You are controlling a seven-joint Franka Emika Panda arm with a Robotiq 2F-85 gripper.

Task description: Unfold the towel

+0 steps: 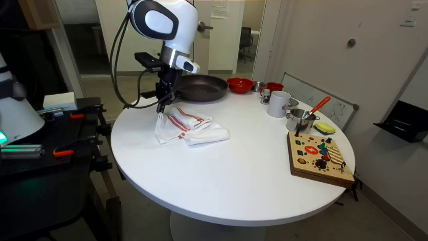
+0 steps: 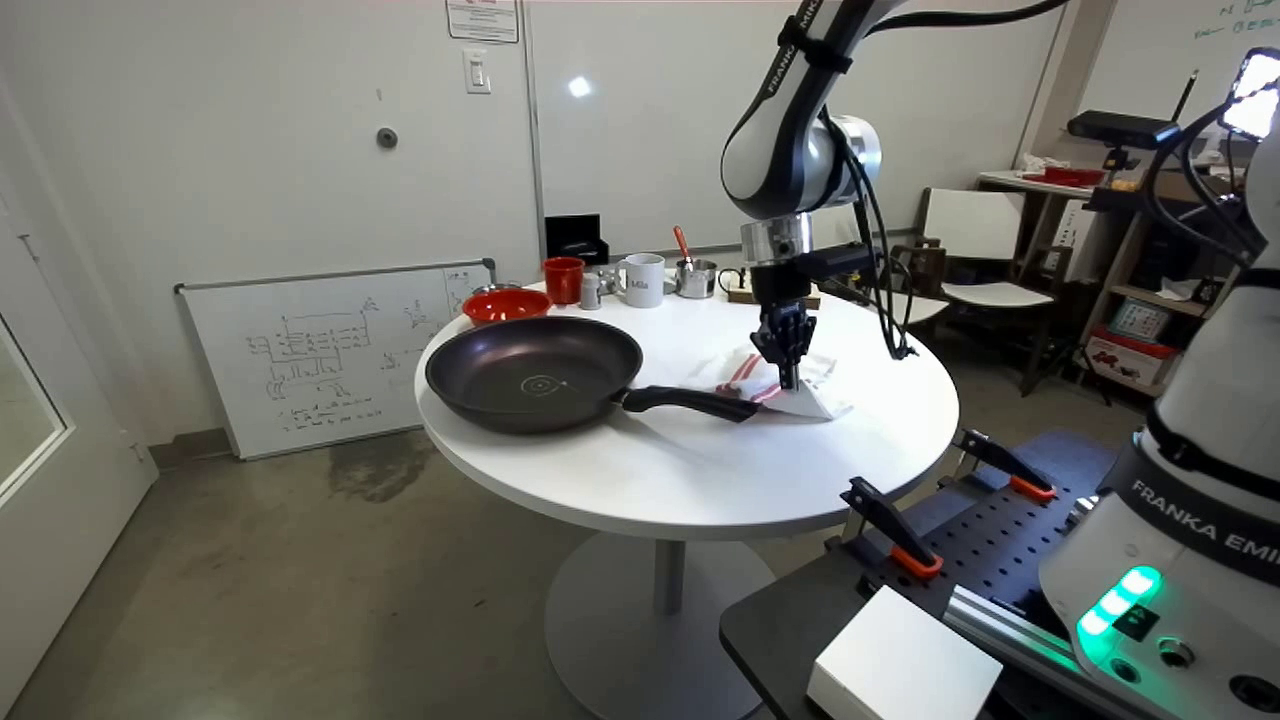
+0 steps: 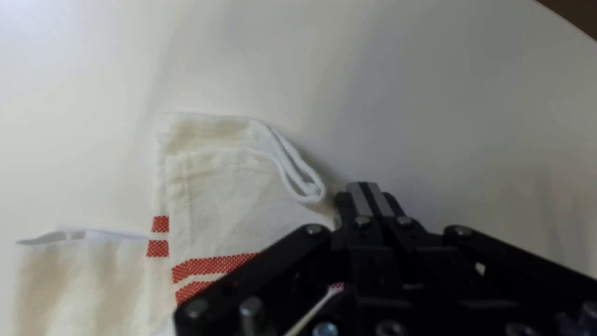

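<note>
Towel (image 1: 197,130) white, woven, red-striped, loosely folded; pincer (image 3: 370,197) closed, apparently pinching towel edge.

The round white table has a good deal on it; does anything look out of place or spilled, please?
The wooden knob board looks a little precarious: in an exterior view its near corner seems to poke past the rim of the round table. I see no spill.

A rounded white robot arm (image 1: 187,16) with a dark oval ring (image 1: 138,16), silver metal collar (image 1: 170,56), black cables (image 2: 950,18) and black jaws studded with metal screws (image 3: 314,229); its white base (image 2: 1090,560) (green lights (image 2: 1115,603) glowing) reads "FRANKA EMI".
</note>
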